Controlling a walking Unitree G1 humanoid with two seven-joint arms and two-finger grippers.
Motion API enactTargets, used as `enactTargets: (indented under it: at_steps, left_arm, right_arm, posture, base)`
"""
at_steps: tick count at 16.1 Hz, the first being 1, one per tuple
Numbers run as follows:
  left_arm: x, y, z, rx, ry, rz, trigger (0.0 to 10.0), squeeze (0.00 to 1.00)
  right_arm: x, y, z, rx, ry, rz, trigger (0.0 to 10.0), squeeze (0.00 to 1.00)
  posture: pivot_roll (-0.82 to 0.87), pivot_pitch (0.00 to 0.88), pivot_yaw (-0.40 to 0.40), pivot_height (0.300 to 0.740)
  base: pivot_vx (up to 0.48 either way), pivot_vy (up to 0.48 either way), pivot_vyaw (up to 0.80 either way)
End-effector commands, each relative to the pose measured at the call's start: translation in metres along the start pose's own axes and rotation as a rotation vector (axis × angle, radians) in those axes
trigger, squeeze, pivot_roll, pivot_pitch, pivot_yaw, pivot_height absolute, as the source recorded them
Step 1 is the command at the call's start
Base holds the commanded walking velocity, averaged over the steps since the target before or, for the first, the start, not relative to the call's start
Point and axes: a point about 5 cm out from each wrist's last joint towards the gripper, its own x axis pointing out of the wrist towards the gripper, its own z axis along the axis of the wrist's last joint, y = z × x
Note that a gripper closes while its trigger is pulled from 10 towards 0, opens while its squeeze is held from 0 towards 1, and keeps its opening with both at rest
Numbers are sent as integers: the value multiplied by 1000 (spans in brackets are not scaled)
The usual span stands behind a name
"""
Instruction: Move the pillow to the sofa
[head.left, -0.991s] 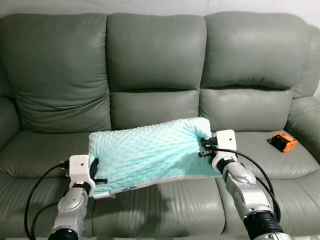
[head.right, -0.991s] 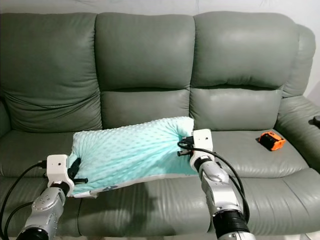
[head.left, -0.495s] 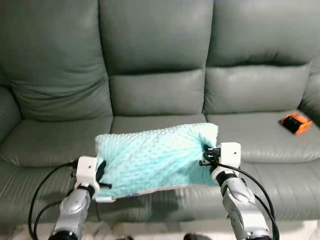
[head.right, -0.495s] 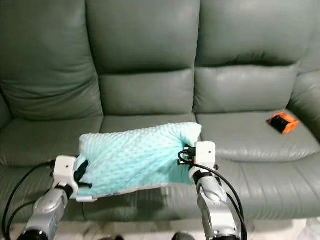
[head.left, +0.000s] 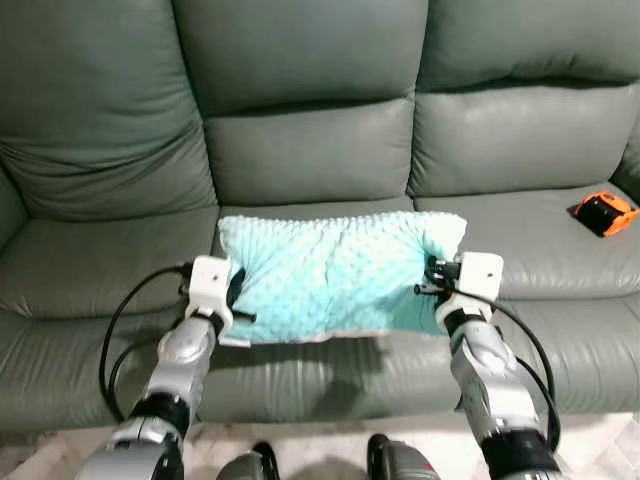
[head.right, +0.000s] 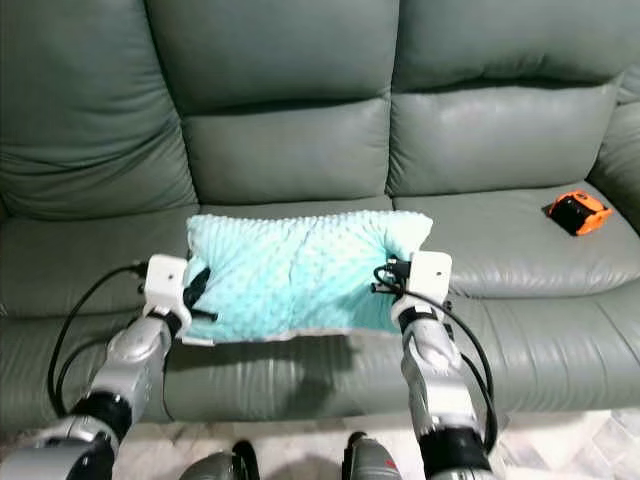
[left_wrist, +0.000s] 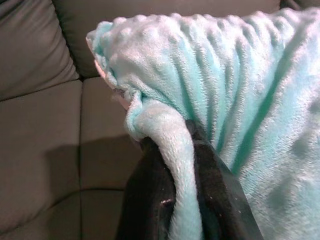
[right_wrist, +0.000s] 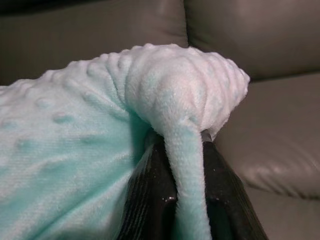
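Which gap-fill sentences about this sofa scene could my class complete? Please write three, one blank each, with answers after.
1. Both grippers, left gripper and right gripper, are shut on the mint-green ____.
2. The pillow is held over the ____ seat cushion of the grey-green sofa.
3. The small object lying on the sofa's right seat cushion is coloured ____ and black.

Missing words: pillow; middle; orange

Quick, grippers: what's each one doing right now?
Left gripper: shut on the pillow, at its left end.
Right gripper: shut on the pillow's right end.
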Motion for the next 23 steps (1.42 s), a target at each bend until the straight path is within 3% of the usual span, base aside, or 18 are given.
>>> enactTargets:
  at_steps: [1,4,10,15,18,19,20,23]
  left_arm:
    - [-1,3,-4,16,28,13,10000,0]
    - [7,6,5,49,49,32,10000,0]
    - [7,-4,-4,86,105,-2,10000,0]
    - [14,-7,6,70,105,-26,10000,0]
    - [18,-6,13,71,93,-21,10000,0]
    - [19,-7,17,63,80,-20,10000,925]
    - [19,-7,17,61,78,-20,10000,1000]
    - [18,-9,14,59,83,-21,10000,1000]
  right_arm:
    - [1,-1,-3,17,10,1,10000,0]
    - [14,2,-9,26,44,-2,10000,0]
    - [23,-4,-11,50,57,-12,10000,0]
    - [23,14,-15,25,40,53,10000,0]
    - [25,15,-13,28,35,41,10000,0]
    - [25,13,-13,40,30,32,10000,1000]
    - [25,12,-13,43,29,29,10000,1000]
    - [23,8,-15,25,29,6,10000,1000]
  posture:
    - [-150,308,68,740]
    - [-142,322,66,740]
    - [-152,355,80,740]
    - [-156,363,79,740]
    - [-156,364,82,740]
    - [-152,368,83,740]
    - [-153,370,83,740]
    - [-158,372,82,740]
  base:
    - [0,0,0]
    - [0,0,0]
    - [0,0,0]
    - [0,0,0]
    - [0,0,0]
    - [0,0,0]
    - [0,0,0]
    - [0,0,0]
